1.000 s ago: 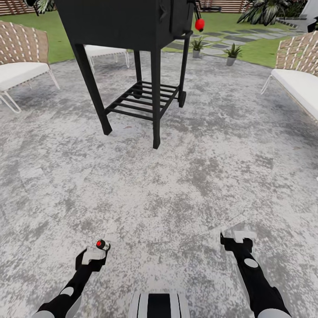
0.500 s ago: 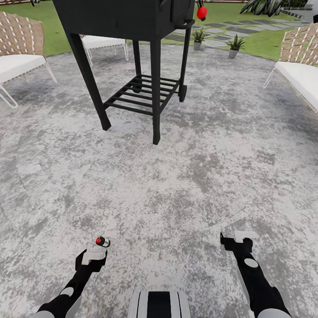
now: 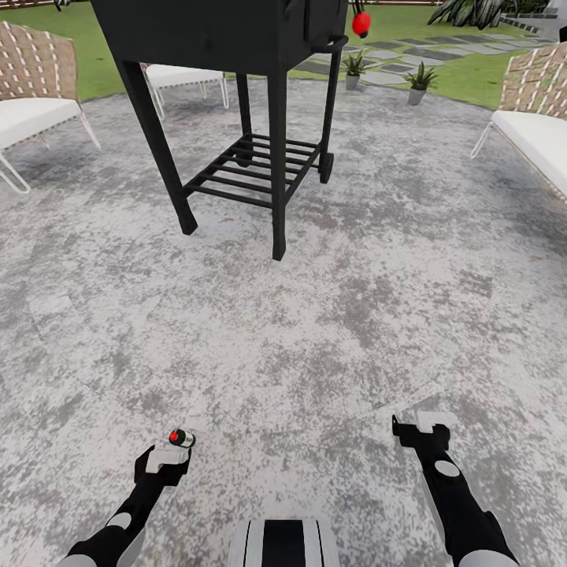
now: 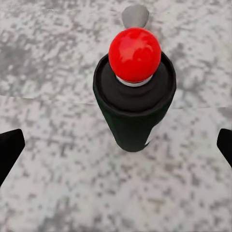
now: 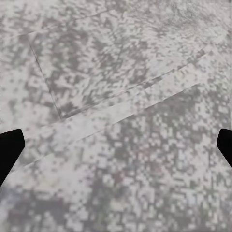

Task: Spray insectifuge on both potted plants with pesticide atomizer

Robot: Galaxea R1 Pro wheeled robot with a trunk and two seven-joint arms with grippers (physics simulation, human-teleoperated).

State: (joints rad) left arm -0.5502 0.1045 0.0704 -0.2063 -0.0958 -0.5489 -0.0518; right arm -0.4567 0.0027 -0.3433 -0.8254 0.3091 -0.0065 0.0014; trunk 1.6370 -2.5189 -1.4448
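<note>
Not yet holding the pesticide atomizer (image 4: 134,104) in the left end effector (image 3: 168,454): it stands on the patio (image 3: 315,331), and the fingertips sit spread at the wrist-view edges. Judged small, rigid, light, smooth-sided and likely slippery; best gripped mid-body, below the red nozzle (image 4: 135,54). Right end effector (image 3: 421,429) spread, empty. Potted plants (image 3: 417,82) stand far ahead beyond the grill (image 3: 236,47).

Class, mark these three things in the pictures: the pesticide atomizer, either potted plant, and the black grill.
pesticide atomizer (image 4: 134,121): left wrist view, on its dark body below the red top.
potted plant (image 3: 419,79): head view, on its leaves.
black grill (image 3: 220,31): head view, on its dark box.
</note>
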